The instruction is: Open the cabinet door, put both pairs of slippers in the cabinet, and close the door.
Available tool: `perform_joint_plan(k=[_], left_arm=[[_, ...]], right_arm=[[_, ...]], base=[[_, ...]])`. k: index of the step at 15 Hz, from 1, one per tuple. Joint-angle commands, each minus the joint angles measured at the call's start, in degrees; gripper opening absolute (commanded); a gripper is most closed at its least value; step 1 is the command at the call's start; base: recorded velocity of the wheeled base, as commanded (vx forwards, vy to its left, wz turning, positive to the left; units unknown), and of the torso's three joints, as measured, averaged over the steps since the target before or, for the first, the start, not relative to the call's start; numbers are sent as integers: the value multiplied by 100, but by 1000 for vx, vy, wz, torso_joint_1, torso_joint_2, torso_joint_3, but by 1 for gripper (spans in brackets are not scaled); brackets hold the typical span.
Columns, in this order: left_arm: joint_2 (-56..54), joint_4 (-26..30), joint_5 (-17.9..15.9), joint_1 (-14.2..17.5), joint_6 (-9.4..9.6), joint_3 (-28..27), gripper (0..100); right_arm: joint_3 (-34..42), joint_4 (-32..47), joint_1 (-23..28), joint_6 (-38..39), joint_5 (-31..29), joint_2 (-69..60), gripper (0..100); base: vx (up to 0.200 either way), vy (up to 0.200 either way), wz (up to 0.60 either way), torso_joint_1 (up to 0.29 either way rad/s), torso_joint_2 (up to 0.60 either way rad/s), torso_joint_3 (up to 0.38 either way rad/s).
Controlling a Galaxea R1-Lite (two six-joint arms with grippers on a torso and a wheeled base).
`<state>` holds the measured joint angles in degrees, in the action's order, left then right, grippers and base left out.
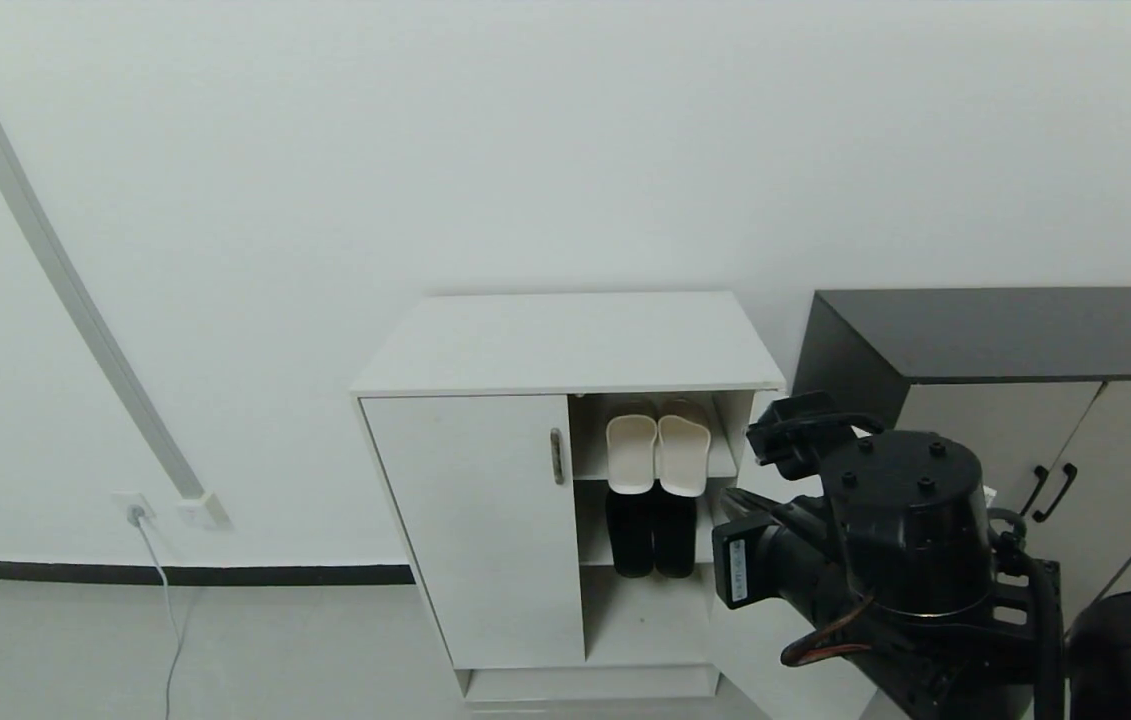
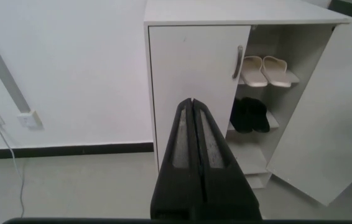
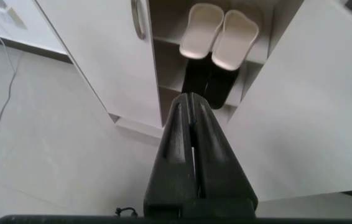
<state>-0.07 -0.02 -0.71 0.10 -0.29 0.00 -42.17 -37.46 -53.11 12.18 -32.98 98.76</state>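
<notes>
White cabinet (image 1: 565, 340) stands against the wall. Its left door (image 1: 475, 520) is shut, with a metal handle (image 1: 556, 456) at the inner edge. Its right door (image 2: 325, 106) is swung wide open. Both pairs are inside: the white slippers (image 1: 658, 455) side by side on the upper shelf, toes hanging slightly over the shelf edge, and the black slippers (image 1: 652, 533) on the shelf directly below.

Right gripper (image 3: 191, 96): jaws clenched together, holding nothing. It sits in front of the open compartment, tip aimed toward the black slippers but out from the shelves. The open door is just beside it on its right.

Left gripper (image 2: 192, 102): jaws clenched, empty. It is lined up with the shut left door and well apart from the cabinet. Both pairs of slippers lie off to its right, inside the opening.

Dark sideboard (image 1: 1005, 330) stands right of the cabinet. Wall socket (image 1: 133, 510) with a cable trailing to the floor is left of it.
</notes>
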Motion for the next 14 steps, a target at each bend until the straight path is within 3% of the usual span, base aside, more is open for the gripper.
perform_joint_plan(k=[1, 14], left_arm=[[7, 2, 0, -1, -6, 0, 0], [7, 2, 0, -1, 3, 0, 0]], right_arm=[[-2, -7, 29, -5, 2, -32, 0], [95, -68, 29, -110, 81, 3, 0]], base=[[0, 0, 0, 188, -437, -232], [0, 0, 0, 12, -24, -14]])
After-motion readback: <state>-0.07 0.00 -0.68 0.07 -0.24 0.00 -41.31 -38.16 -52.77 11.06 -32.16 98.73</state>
